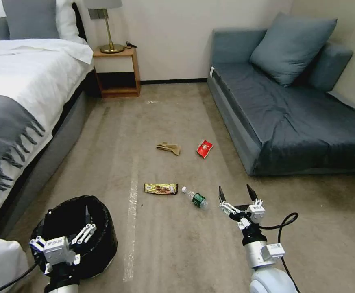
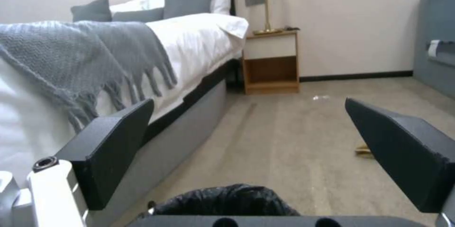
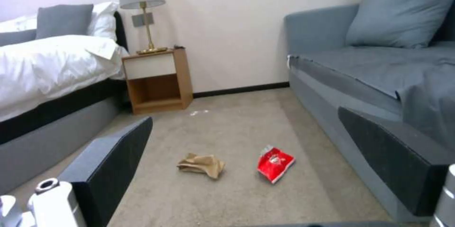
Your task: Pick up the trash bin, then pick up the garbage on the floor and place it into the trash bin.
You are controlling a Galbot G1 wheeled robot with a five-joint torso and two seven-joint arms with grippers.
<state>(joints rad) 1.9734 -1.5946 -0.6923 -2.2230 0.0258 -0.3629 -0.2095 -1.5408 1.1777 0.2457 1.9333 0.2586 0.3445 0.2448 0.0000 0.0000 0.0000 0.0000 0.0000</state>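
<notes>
Hovering over the small round white trash bin lined with a crinkly black plastic bag [image 1: 77, 236], the left gripper [image 1: 65, 228] has its black fingers spread wide, one outside the rim and one over the bag's hollow, holding nothing. The bin stands on the beige carpet just beside the foot of the white bed with the grey fringed throw [image 1: 18, 101]. Farther from the bed than the bin, the right gripper [image 1: 237, 193] hangs above the carpet with its fingers parted and empty. Just beside it, on the side towards the bed, lies the clear plastic bottle with green label and white cap [image 1: 195, 197], and next to that the gold-brown snack wrapper [image 1: 160, 188]. Beyond these lie the crumpled tan paper [image 1: 169, 147] and the red snack packet [image 1: 204, 148].
</notes>
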